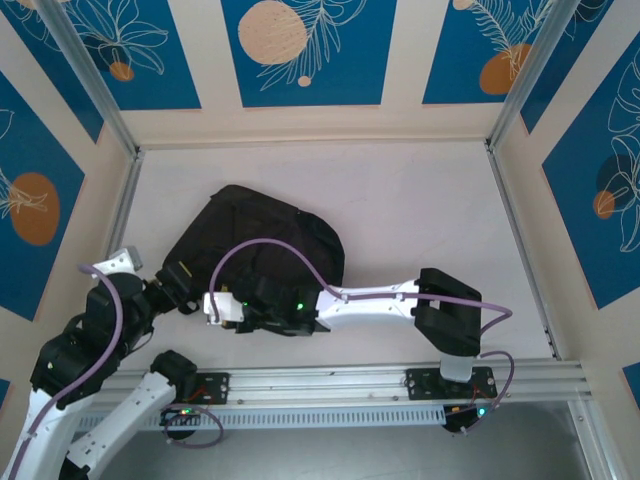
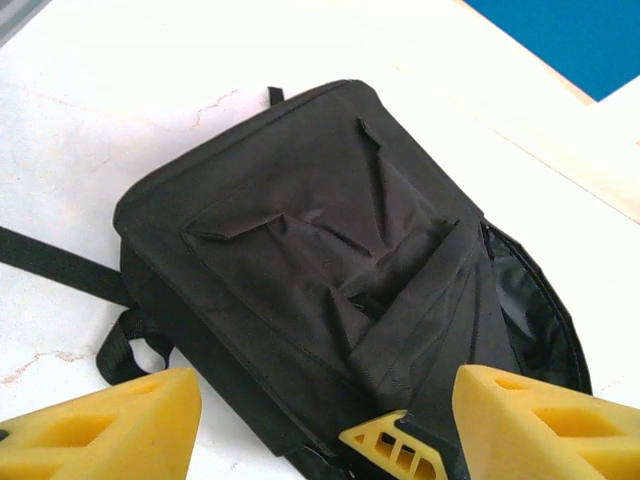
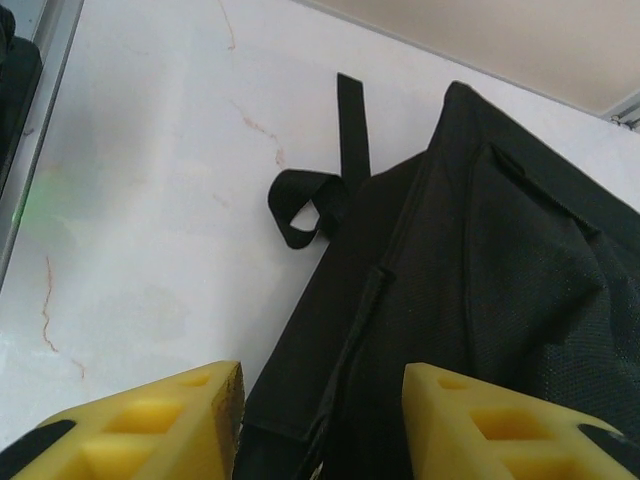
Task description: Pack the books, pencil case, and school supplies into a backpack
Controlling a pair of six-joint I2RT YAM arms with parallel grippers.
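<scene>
Backpack flat on the surface, left of centre, front pocket facing up.
You see the left gripper spread wide over its front panel, holding nothing; the right gripper stands partly open astride a side edge, near a strap loop, gripping nothing.
</scene>
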